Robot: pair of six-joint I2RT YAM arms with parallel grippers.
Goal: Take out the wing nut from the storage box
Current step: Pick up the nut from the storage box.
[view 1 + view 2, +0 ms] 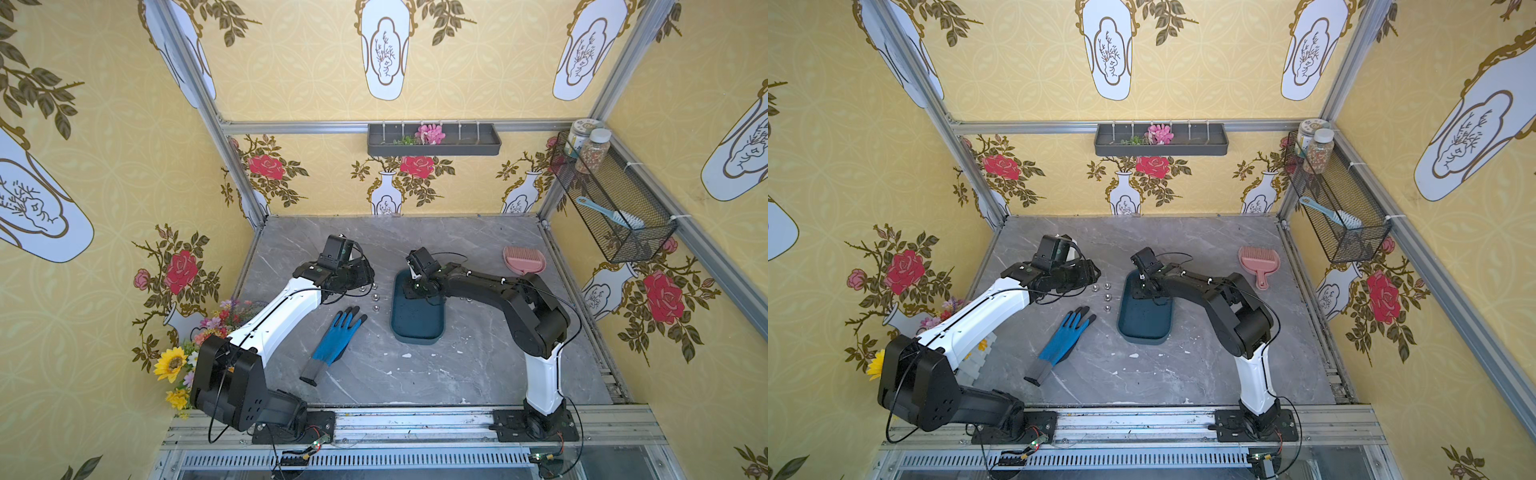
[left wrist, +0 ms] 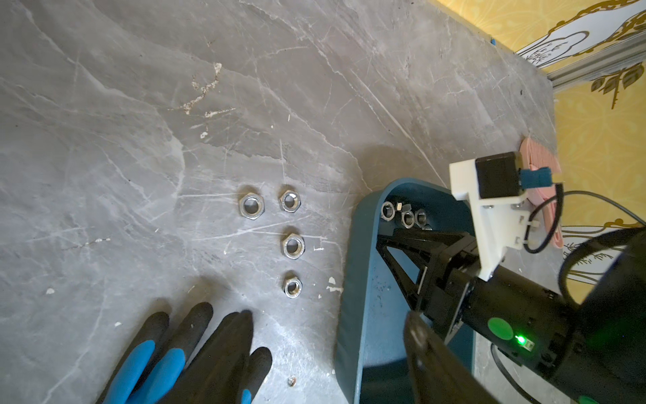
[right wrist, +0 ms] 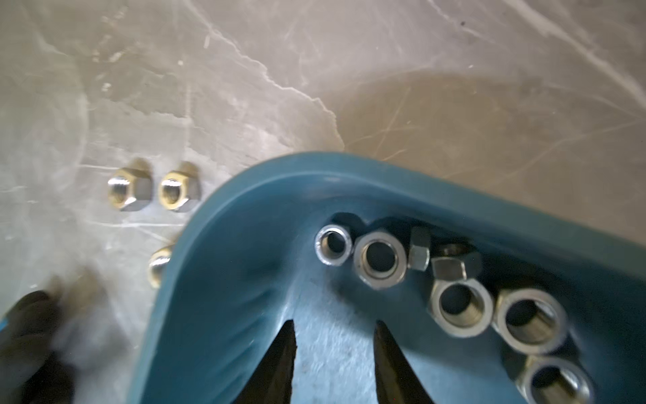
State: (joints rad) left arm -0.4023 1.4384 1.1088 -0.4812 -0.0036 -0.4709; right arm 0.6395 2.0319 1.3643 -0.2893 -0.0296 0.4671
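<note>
The left claw [image 1: 363, 274] hangs over the grey, marble-look table [image 1: 478, 374], out toward 10 o'clock. Both of its black fingers show in its own camera, and it is partly open. I see nothing in it.

Toward 7 o'clock from it lies a floppy glove [image 1: 338, 332], blue with rough black fingertips.

Next come four loose nuts [image 2: 284, 245], shiny metal with six flat sides and a round hole (like tiny silver doughnuts). They lie flat on the table at the 9 o'clock side of the storage box [image 1: 417, 322], near it but not touching.

The storage box is a smooth, dark teal plastic tray with round corners and a low rim, just right of the table's middle. A row of nuts [image 3: 380, 282] huddles at its 12 o'clock end, some flat, some on edge.

The right claw [image 3: 335, 346] dips into that end. Its two pointy black fingers [image 3: 279, 367] stand a little apart with only bare tray floor between them, gripping nothing.

At 2 o'clock from the box lies a pink slotted scoop [image 1: 523, 259].
</note>
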